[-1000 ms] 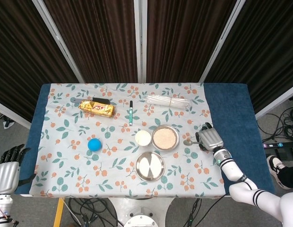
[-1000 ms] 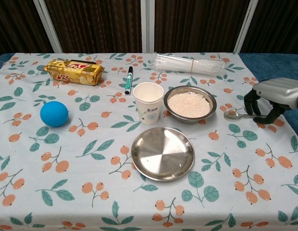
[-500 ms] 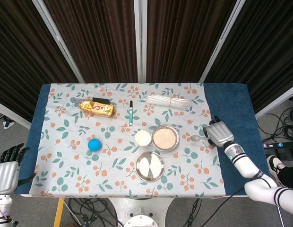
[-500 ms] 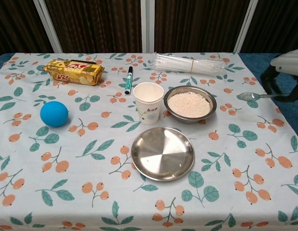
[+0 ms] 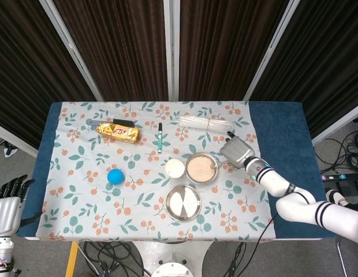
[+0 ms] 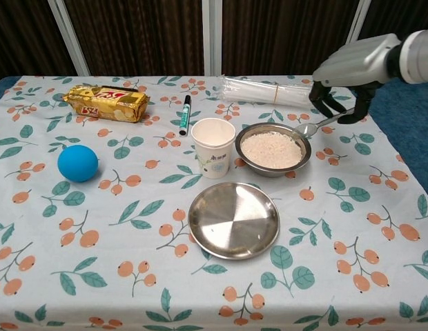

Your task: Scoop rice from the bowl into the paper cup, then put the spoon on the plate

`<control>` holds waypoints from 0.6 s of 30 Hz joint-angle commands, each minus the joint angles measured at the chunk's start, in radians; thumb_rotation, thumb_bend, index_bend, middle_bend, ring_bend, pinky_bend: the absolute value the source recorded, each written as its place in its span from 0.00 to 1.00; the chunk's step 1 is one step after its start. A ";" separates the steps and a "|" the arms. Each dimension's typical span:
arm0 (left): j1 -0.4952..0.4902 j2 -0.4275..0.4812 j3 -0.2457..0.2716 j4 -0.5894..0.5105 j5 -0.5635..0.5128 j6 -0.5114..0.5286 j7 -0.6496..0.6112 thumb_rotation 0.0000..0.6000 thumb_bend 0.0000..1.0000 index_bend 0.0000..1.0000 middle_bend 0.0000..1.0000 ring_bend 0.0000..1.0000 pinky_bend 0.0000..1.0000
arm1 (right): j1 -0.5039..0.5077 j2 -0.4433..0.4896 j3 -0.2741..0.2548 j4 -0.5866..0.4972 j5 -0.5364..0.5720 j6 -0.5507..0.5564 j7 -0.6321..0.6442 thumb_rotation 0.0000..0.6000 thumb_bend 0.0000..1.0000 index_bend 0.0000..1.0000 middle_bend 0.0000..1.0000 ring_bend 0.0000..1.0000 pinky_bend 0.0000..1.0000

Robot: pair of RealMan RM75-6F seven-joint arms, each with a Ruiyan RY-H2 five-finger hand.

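Your right robot hand (image 6: 351,61) is silver-grey with black fingers (image 6: 323,101), on a white arm (image 5: 306,210) banded black

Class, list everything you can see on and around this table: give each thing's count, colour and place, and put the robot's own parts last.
tablecloth: 1, white floral, over blue table
snack packet: 1, gold, far left
marker: 1, black-green, beside packet
plastic sleeve: 1, clear, far middle
ball: 1, blue, left
paper cup: 1, white, centre
bowl: 1, steel, holding rice, right of cup
plate: 1, steel, near centre
spoon: 1, silver, at bowl's right rim
right hand: 1, grey, holding spoon
left hand: 1, grey, off table's left
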 commanded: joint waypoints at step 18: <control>0.006 -0.017 -0.004 0.047 -0.011 -0.003 -0.042 1.00 0.13 0.25 0.21 0.13 0.15 | 0.251 -0.190 -0.195 0.068 0.329 0.083 -0.231 1.00 0.33 0.61 0.59 0.25 0.08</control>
